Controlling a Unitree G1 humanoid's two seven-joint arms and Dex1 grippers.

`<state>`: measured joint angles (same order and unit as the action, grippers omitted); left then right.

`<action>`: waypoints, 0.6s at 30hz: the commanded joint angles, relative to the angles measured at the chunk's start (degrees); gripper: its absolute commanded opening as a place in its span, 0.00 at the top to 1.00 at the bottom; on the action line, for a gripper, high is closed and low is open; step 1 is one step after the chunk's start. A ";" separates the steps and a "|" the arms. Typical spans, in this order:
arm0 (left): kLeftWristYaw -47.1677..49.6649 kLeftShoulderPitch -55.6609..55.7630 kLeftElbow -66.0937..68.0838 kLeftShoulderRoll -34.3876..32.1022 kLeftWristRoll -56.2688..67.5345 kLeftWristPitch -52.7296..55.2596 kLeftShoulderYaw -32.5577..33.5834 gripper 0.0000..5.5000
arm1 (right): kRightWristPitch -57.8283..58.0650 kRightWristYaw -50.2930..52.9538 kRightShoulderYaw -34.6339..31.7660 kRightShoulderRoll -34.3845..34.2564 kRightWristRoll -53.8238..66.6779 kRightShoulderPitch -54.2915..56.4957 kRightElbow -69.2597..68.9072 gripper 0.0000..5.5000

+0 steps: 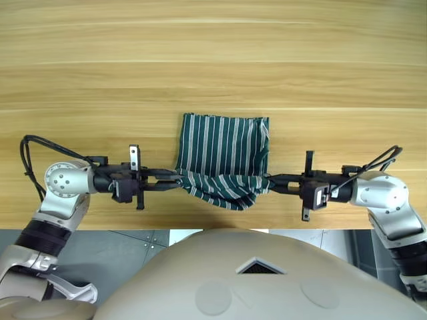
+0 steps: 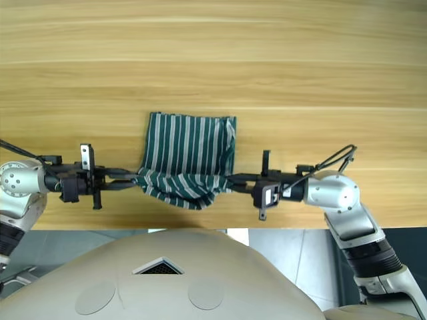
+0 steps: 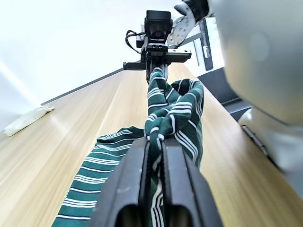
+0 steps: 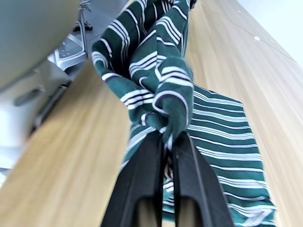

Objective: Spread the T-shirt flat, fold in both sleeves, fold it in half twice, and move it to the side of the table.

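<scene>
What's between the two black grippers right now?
The bunched near edge of the green, white-striped T-shirt spans from the left gripper to the right gripper, each shut on it, as the eye views show.

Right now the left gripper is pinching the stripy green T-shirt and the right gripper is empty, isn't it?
Not quite. The right gripper is not empty: it is shut on a bunched edge of the T-shirt too, as the right wrist view shows. The left gripper does pinch the stripy green cloth.
</scene>
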<state>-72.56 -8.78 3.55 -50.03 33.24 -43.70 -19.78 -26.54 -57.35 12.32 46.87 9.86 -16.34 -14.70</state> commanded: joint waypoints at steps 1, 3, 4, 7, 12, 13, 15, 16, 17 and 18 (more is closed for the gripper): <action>-1.33 4.96 6.47 4.79 -0.08 3.44 2.57 0.97 | 2.07 2.93 -1.65 -2.27 -1.37 4.00 2.28 0.99; -1.04 8.01 11.44 7.92 -1.77 5.24 3.63 0.97 | 3.15 4.97 -1.82 -3.48 -3.58 6.17 4.41 0.99; -0.85 9.55 14.17 9.39 -2.71 5.87 4.14 0.97 | 3.72 5.84 -1.73 -3.99 -4.85 7.24 5.47 0.99; 0.23 13.80 22.26 13.26 -5.30 7.29 6.05 0.97 | 4.24 7.75 -0.84 -5.31 -8.49 9.92 9.46 0.99; 5.21 21.39 35.80 18.69 -13.15 8.66 8.00 0.97 | 4.60 9.63 1.22 -7.88 -13.43 14.54 15.54 0.99; 6.04 22.62 37.83 19.60 -14.41 8.76 8.38 0.97 | 4.52 9.91 1.66 -8.50 -14.19 15.66 16.94 0.99; 7.49 24.76 41.28 21.20 -16.35 8.82 9.10 0.97 | 4.37 10.94 2.56 -9.83 -16.09 18.12 20.23 0.99; 8.33 25.80 42.86 21.98 -17.18 8.91 9.46 0.97 | 4.29 11.60 3.00 -10.60 -17.10 19.49 22.14 0.99; 9.11 26.74 44.30 22.67 -18.02 9.04 9.78 0.97 | 4.16 12.14 3.33 -11.34 -17.89 20.74 23.84 0.99; 9.82 27.54 45.56 23.28 -18.84 9.01 10.11 0.97 | 4.02 12.62 3.56 -12.04 -18.31 21.83 25.36 0.99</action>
<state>-64.52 16.21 46.42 -27.68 16.68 -35.36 -10.65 -22.64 -45.89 15.48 36.14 -6.82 2.55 7.50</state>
